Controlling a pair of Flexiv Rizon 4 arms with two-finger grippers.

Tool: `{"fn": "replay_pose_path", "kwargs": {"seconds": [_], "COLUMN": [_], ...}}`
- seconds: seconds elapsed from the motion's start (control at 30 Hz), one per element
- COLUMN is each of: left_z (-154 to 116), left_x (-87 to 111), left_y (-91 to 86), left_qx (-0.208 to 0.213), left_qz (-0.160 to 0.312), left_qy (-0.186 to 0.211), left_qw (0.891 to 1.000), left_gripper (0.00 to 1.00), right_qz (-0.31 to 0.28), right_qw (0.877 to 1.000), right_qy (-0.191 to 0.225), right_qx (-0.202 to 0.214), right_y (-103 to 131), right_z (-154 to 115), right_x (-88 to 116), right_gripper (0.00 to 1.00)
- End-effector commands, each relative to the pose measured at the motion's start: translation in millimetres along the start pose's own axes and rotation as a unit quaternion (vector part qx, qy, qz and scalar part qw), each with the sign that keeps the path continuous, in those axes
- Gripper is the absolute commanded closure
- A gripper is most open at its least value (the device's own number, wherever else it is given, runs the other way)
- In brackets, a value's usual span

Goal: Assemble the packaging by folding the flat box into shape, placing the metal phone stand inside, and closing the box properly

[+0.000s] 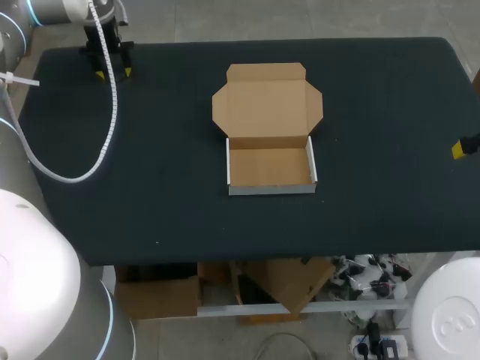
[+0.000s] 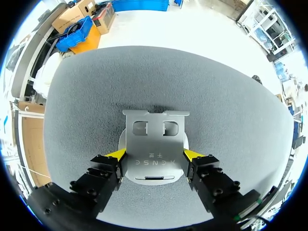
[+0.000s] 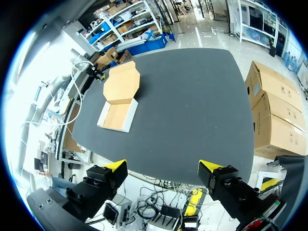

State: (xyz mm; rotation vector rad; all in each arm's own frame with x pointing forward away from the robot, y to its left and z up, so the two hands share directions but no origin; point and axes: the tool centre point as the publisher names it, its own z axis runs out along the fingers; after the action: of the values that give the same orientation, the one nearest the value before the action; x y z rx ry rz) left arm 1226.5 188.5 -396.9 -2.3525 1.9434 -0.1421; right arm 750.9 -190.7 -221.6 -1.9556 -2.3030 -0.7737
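Observation:
A silver metal phone stand (image 2: 153, 149) lies flat on the dark table near the far left corner. My left gripper (image 2: 155, 155) straddles it, and both yellow fingertips (image 2: 118, 155) press against its two sides. In the head view that gripper (image 1: 112, 73) hides the stand. The cardboard box (image 1: 271, 166) sits mid-table, folded into an open tray with white outer walls. Its lid flap (image 1: 268, 101) lies flat behind the tray. My right gripper (image 3: 163, 169) hangs open and empty off the table's right edge, far from the box (image 3: 118, 115). Only one of its yellow tips (image 1: 459, 148) shows in the head view.
The table (image 1: 390, 112) is covered in dark cloth. A white ribbed cable (image 1: 75, 176) from my left arm loops over the table's left part. Bare cloth lies between the stand and the box, and to the box's right.

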Motion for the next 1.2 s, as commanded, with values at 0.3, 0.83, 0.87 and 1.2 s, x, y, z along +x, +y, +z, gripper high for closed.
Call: {"fn": "replay_pose_path", "kwargs": {"seconds": [0.3, 0.83, 0.87, 1.2], "left_z": [-10.3, -37.0, -39.5, -57.3], "left_x": [-4.4, -11.3, -10.2, -6.5], "left_y": [4.5, 34.8, 39.6, 69.6], "left_qx": [0.006, 0.01, 0.009, 0.007], "left_qz": [-0.001, -0.003, -0.001, 0.007], "left_qy": [0.002, 0.01, 0.008, 0.008], "left_qw": [1.0, 1.0, 1.0, 1.0], "left_gripper": [1.0, 1.0, 1.0, 1.0], "right_qz": [0.0, 0.0, 0.0, -0.046], "right_qw": [1.0, 1.0, 1.0, 0.999], "right_qy": [0.0, 0.0, 0.0, 0.023], "right_qx": [0.0, 0.0, 0.0, -0.016], "right_y": [-1.1, -1.1, -1.1, 0.4], "right_z": [-2.0, -2.0, -2.0, -0.7], "right_x": [0.7, 0.7, 0.7, 3.0], "right_gripper": [0.0, 0.0, 0.0, 0.0]}}
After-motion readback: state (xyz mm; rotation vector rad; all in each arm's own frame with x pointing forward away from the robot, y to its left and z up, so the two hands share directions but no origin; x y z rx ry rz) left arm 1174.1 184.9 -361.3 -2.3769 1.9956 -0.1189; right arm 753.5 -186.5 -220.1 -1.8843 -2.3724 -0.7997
